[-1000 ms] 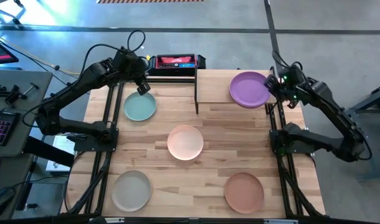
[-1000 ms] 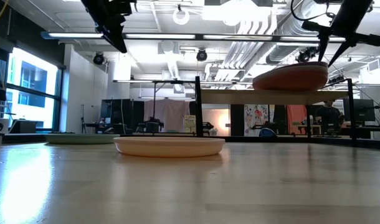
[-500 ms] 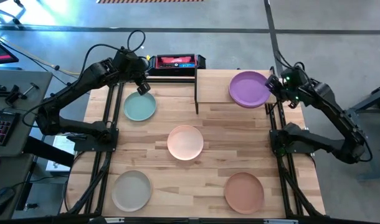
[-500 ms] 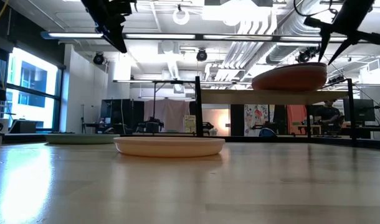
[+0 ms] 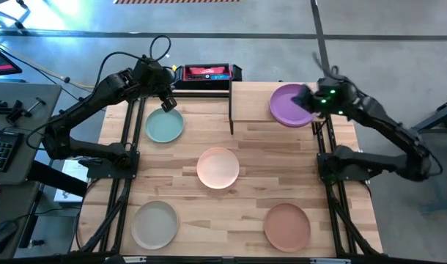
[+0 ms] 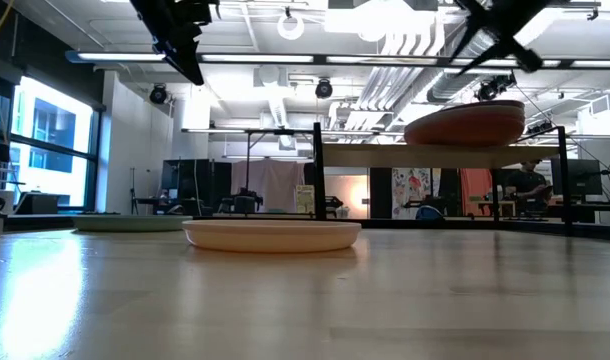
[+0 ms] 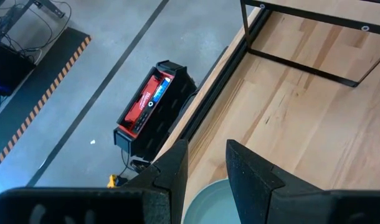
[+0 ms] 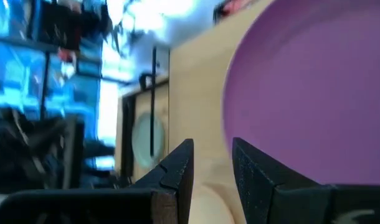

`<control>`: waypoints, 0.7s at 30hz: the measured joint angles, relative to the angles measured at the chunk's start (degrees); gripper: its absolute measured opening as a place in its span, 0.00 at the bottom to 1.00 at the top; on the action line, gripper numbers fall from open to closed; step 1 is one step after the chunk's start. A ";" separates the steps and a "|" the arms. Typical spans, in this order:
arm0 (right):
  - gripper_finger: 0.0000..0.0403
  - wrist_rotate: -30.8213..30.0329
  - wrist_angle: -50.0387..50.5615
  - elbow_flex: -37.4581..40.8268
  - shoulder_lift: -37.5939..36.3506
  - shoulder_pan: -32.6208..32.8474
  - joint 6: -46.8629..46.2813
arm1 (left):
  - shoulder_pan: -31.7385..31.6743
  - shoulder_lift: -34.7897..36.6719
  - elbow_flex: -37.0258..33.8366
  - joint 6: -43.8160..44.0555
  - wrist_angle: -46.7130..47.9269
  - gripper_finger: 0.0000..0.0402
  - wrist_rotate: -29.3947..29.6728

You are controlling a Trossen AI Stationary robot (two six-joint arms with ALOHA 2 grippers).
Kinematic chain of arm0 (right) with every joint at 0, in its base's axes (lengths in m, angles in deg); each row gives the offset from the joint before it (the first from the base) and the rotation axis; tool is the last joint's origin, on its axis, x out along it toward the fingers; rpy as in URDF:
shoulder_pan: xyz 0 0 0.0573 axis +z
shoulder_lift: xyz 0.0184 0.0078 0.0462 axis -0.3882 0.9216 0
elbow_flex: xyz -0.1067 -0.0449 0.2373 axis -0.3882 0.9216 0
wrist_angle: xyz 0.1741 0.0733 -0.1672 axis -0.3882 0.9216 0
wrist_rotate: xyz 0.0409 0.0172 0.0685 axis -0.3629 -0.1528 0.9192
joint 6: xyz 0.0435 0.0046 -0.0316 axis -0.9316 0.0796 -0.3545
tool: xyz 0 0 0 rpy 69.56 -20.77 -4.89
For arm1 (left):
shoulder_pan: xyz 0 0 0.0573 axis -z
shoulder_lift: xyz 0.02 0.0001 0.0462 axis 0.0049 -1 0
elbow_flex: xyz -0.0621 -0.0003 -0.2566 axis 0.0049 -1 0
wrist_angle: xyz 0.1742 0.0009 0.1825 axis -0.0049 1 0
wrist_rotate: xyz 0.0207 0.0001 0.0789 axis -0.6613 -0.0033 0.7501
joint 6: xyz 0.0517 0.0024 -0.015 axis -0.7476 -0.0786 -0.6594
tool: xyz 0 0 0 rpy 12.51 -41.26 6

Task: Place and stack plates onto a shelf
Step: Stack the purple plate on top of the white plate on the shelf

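A purple plate [image 5: 289, 106] lies flat on the right part of the light wooden shelf [image 5: 249, 103], which stands on thin black legs at the table's far edge. My right gripper [image 5: 309, 98] hovers above the plate's right half, open and empty; its wrist view looks along the fingers [image 8: 212, 168] at the purple plate [image 8: 314, 93]. A teal plate [image 5: 165, 125], a peach plate [image 5: 218, 167], a beige plate [image 5: 154, 224] and a terracotta plate [image 5: 286, 226] lie flat on the table. My left gripper [image 5: 167, 103] hangs open above the teal plate's far edge [image 7: 209, 202].
A red and black box [image 5: 206, 73] sits beyond the table's far edge, left of the shelf. The shelf's left half [image 5: 245, 95] is bare wood. Black arm frames run along the left [image 5: 128, 169] and right [image 5: 327, 169] table edges.
My right gripper has swung from the purple plate's right rim toward the table's left, over the plate, rising a little and turning as it went, mostly in the last half second. The plate has stayed flat on the shelf.
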 joint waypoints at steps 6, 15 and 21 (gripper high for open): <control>0.23 -2.04 -5.61 0.00 7.27 9.96 -0.97 | 0.02 0.00 0.00 0.00 0.00 0.25 0.00; 0.23 -6.98 -18.74 0.00 11.16 19.74 -0.83 | 0.02 0.00 0.02 0.00 0.00 0.25 0.00; 0.20 -13.58 -19.70 0.00 11.85 26.99 -4.29 | 0.02 0.02 0.02 -0.11 0.00 0.25 0.00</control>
